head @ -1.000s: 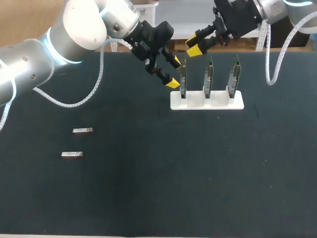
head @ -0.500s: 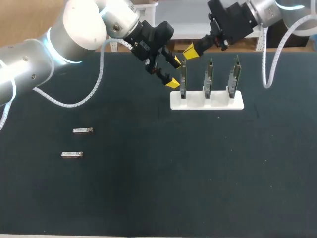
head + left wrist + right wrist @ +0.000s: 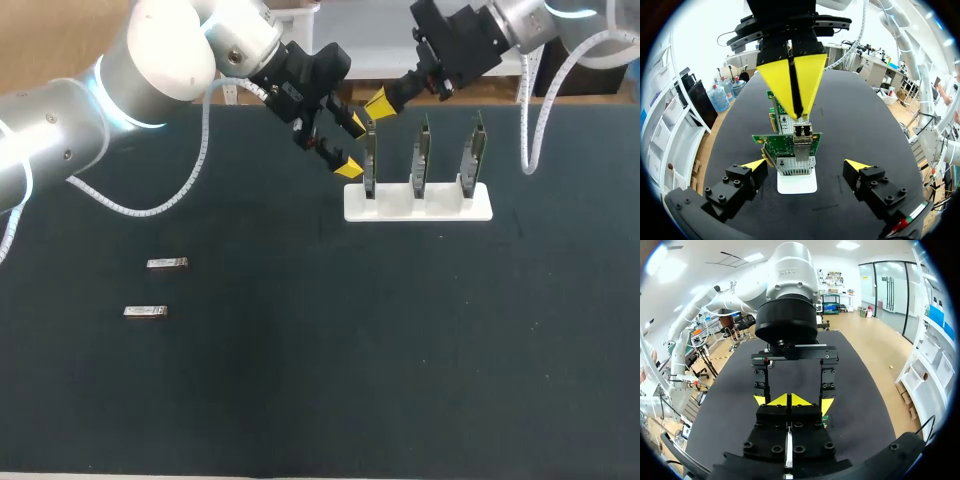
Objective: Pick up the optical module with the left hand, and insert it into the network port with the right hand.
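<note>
One optical module (image 3: 801,131) is sitting in the nearest card's (image 3: 777,145) network port (image 3: 803,143). The right gripper (image 3: 378,103), clenched empty, is touching it, and the left gripper (image 3: 352,146) is straddling the card, released. Insertion seems to be underway, calling for a straight seating push.

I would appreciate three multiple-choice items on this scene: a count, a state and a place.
1. How many circuit cards stand in the white holder? A two; B three; C four.
2. The left gripper is: A open; B shut on a module; C shut on a card.
3. Where do the two loose optical modules lie? A in the holder; B flat on the table, apart from the holder; C in the left gripper.
Key: B, three upright cards show; A, its fingers stand apart; B, both lie on the table.
</note>
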You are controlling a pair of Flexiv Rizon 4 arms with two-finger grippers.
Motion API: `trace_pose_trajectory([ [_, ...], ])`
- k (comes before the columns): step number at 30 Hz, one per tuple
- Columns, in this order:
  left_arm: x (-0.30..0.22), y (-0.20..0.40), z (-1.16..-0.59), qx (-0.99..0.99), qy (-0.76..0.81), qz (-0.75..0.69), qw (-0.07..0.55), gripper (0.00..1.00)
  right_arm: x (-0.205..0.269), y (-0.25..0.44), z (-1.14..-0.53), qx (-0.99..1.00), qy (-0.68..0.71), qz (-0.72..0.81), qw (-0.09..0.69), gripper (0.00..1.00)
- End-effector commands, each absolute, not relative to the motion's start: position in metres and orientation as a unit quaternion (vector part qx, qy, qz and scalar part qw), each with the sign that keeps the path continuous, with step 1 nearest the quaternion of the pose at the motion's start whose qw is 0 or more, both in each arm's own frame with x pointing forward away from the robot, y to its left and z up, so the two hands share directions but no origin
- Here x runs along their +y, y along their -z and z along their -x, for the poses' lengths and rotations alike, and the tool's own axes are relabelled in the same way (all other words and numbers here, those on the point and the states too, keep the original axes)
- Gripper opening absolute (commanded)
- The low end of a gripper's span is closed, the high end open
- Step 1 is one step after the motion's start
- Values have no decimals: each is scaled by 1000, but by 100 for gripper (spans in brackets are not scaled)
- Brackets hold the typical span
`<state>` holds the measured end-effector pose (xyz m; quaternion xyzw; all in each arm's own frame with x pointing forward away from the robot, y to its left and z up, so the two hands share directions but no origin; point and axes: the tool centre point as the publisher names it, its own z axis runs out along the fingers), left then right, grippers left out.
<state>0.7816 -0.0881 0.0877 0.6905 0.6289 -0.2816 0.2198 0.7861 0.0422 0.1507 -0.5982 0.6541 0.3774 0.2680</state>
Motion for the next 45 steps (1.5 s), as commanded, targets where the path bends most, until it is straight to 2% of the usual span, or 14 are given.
trace_pose_trajectory([
  [1,-89,-88,-784,628,282,-692,217,100,43,-147,-789,655,-379,599,262,0],
  [28,-89,-88,-784,628,282,-692,217,100,43,-133,-785,666,-370,598,248,0],
  [45,-89,-88,-784,628,282,-692,217,100,27,-172,-784,653,-373,587,299,0],
])
